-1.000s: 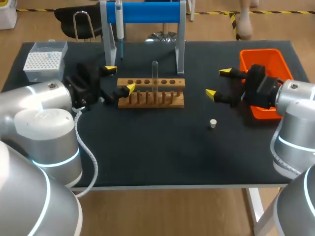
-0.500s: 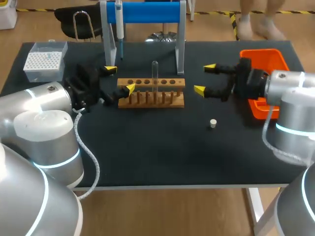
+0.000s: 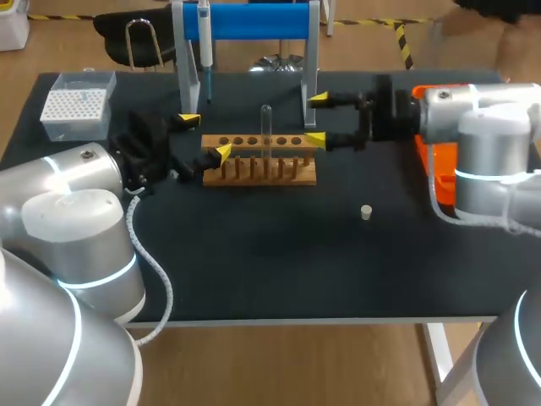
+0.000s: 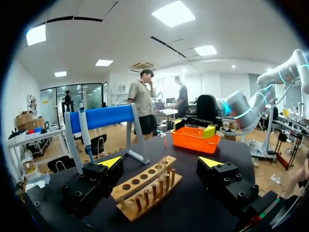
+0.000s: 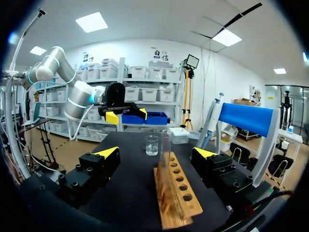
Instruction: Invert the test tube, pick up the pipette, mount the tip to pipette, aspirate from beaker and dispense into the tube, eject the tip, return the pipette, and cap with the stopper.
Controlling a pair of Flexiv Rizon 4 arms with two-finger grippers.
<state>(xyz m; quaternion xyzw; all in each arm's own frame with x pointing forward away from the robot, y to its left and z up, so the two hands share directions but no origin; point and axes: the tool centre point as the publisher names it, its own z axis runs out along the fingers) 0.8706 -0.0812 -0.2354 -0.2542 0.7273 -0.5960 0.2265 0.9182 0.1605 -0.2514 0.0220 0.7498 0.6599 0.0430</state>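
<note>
While the test tube [image 3: 265, 127] stands in the wooden rack [image 3: 262, 179], the left gripper [image 3: 205, 136] and right gripper [image 3: 317, 119] flank the rack's ends, fingers spread, gripping nothing.

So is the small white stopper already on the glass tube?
No, the small white stopper lies on the black table, away from the glass tube.

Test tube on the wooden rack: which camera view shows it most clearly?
The right wrist view: the test tube stands close and upright on the rack, ahead of the open right gripper. The head view shows it smaller, from above. The left wrist view shows only a faint outline.
</note>
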